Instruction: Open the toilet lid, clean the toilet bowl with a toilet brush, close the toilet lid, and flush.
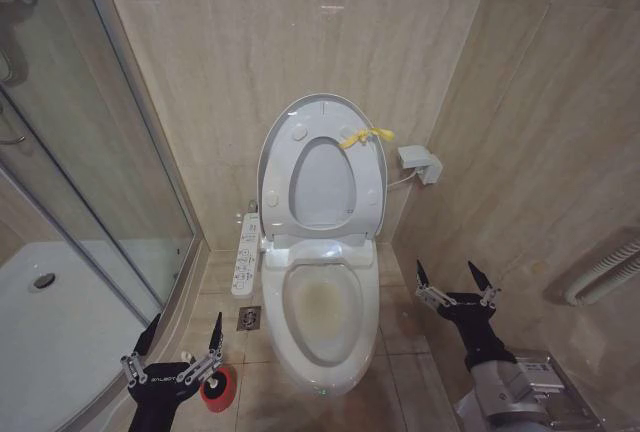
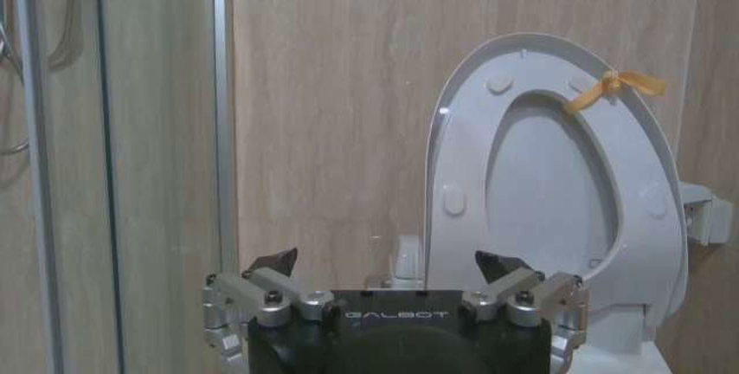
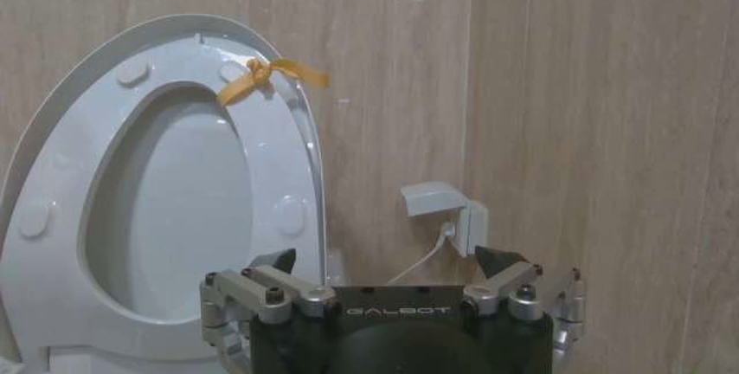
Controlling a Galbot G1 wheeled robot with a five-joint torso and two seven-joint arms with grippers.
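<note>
Toilet lid stands raised against the wall behind the toilet bowl, with the ring seat lifted flat against it; this leaves the bowl open for scrubbing, so I judge the opening step done. A yellow strap is knotted at the upper rim, on the seat's right side, presumably as a pull loop for a gripper.

Left gripper points forward to the left of the bowl, well above the red holder, fingers spread, nothing between them. It must still come down to take the toilet brush, whose handle I cannot make out. Right gripper waits to the right of the bowl, near the side wall, fingers likewise spread and empty, clear of the work.

Bowl: white, elongated, glossy, with a yellowish stain across its inner floor. A control panel sits along the bowl's left side; a floor drain lies just beside its base
</note>
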